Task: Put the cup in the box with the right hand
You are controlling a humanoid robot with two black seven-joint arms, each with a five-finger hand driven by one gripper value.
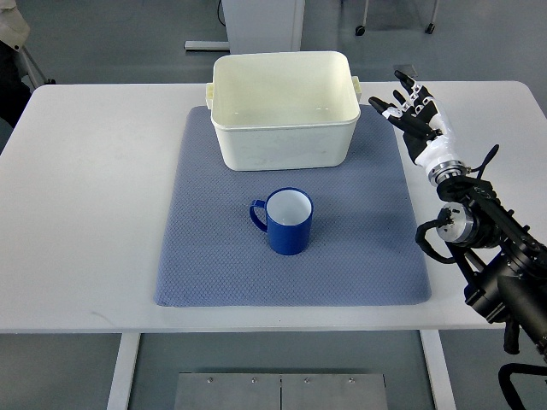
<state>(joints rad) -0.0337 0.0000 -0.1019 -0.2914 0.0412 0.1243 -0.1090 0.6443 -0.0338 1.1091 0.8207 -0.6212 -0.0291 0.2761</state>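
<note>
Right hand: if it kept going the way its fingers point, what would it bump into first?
Probably nothing. The right hand points up and left, past the box's far right corner, toward the table's back edge. Depth is hard to judge.

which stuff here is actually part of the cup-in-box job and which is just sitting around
Part of the job:
- blue cup, upright on the mat, handle to the picture's left
- white box, open, nothing visible inside
- right hand, fingers spread, holding nothing, over the table to the right of the box

Just there:
- blue mat under the cup and box
- white table
</note>
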